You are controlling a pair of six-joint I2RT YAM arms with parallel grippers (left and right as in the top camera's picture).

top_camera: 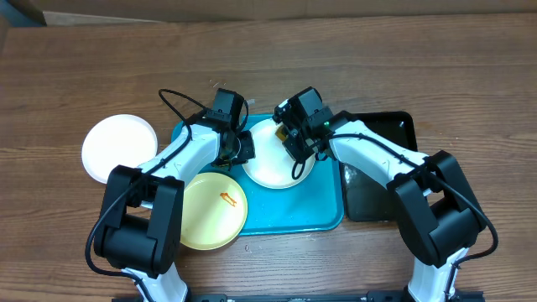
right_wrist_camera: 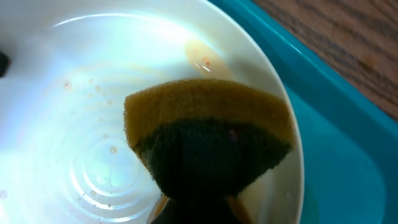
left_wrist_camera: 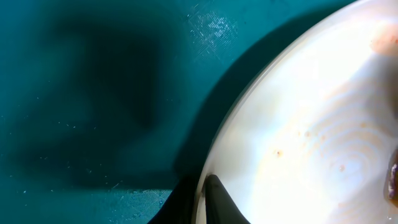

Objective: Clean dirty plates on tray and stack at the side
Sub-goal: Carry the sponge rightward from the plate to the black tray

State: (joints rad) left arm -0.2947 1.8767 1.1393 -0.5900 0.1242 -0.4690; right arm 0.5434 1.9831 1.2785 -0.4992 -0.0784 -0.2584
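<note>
A white plate (top_camera: 270, 164) lies on the turquoise tray (top_camera: 315, 210). My left gripper (top_camera: 243, 149) is shut on its left rim; in the left wrist view one finger (left_wrist_camera: 219, 200) lies on the plate's rim (left_wrist_camera: 298, 143) over the tray floor (left_wrist_camera: 93, 93). My right gripper (top_camera: 295, 144) is shut on a yellow-and-green sponge (right_wrist_camera: 208, 134) pressed on the plate (right_wrist_camera: 81, 124), near a faint orange smear (right_wrist_camera: 202, 55). A pale yellow plate (top_camera: 210, 210) with an orange smear (top_camera: 227, 198) overlaps the tray's front left corner. Another white plate (top_camera: 120, 147) lies on the table at the left.
A black glossy tray (top_camera: 379, 172) lies right of the turquoise tray, under my right arm. The wooden table (top_camera: 84, 67) surrounds everything. The turquoise tray's rim and wood show in the right wrist view (right_wrist_camera: 336, 74).
</note>
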